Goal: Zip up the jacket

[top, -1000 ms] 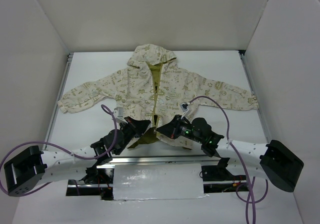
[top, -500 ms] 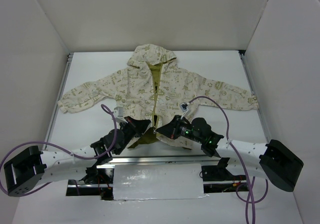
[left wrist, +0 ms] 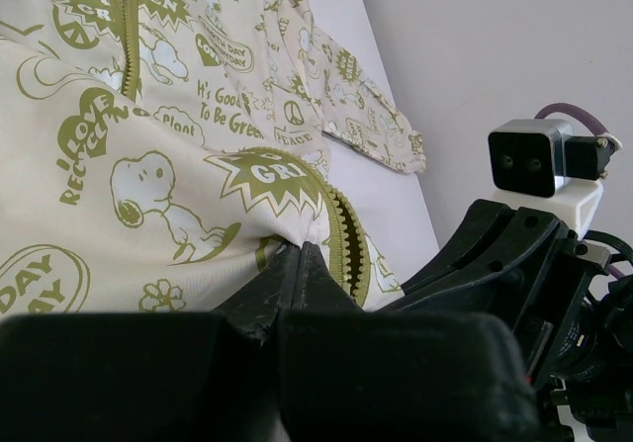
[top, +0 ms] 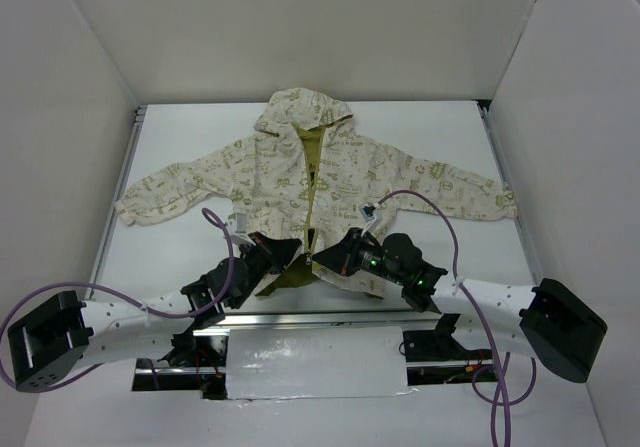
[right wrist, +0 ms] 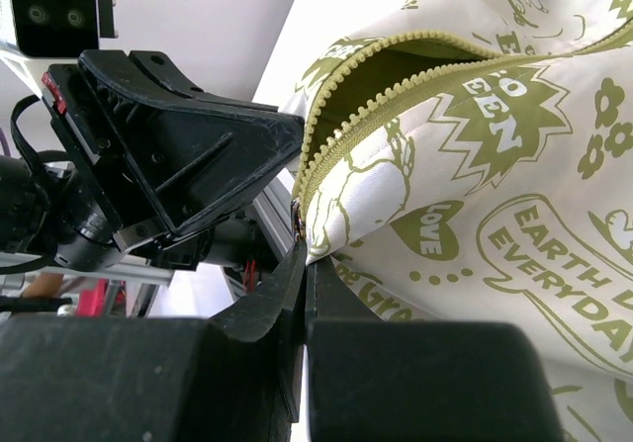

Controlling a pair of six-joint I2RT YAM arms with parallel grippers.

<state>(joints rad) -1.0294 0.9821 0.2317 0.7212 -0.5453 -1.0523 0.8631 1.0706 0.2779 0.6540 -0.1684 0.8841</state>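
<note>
The jacket (top: 300, 172) lies flat on the table, hood at the back, cream with olive doodle prints, its front open along the olive zipper strip. My left gripper (top: 284, 253) is shut on the jacket's bottom hem by the left zipper edge (left wrist: 341, 239); its tips (left wrist: 300, 256) pinch the fabric. My right gripper (top: 325, 258) is shut on the hem of the right front panel, right by the zipper's bottom end (right wrist: 298, 213). The two grippers face each other, nearly touching, with the olive lining showing between them. The jacket also fills the left wrist view (left wrist: 178, 165) and the right wrist view (right wrist: 475, 165).
White walls enclose the table on three sides. A metal rail (top: 320, 315) runs along the near table edge just below the jacket's hem. The sleeves reach toward the left (top: 135, 209) and right (top: 495, 202) sides. Purple cables loop over both arms.
</note>
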